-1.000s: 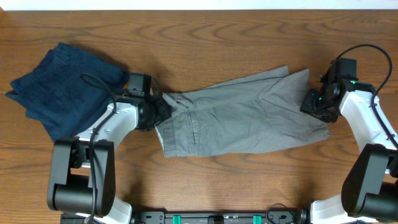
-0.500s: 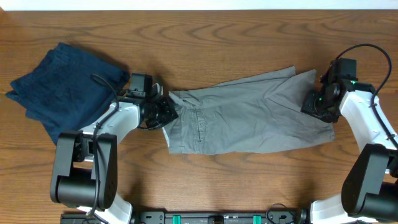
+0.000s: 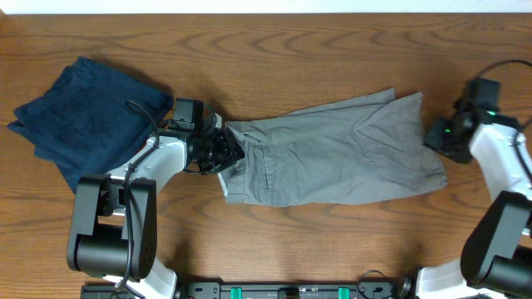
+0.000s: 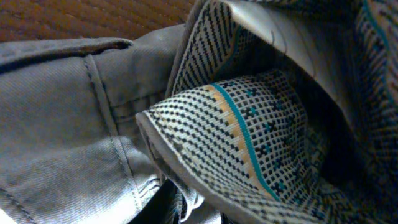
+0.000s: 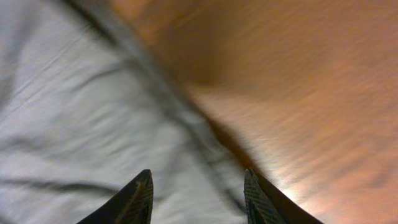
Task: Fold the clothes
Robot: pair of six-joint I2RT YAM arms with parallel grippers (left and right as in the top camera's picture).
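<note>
Shorts lie lengthwise between grippers: waistband at left gripper, grip unclear; hems toward right gripper, jaws apart.

Brown wood-grain table; pale strip along far edge; dark rail, green clips, near edge.

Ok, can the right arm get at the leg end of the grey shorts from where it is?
Probably yes. The right fingers stand apart right at the outer edge of the grey shorts, holding nothing, and nothing lies on that hem or beside it to block a grab.
</note>
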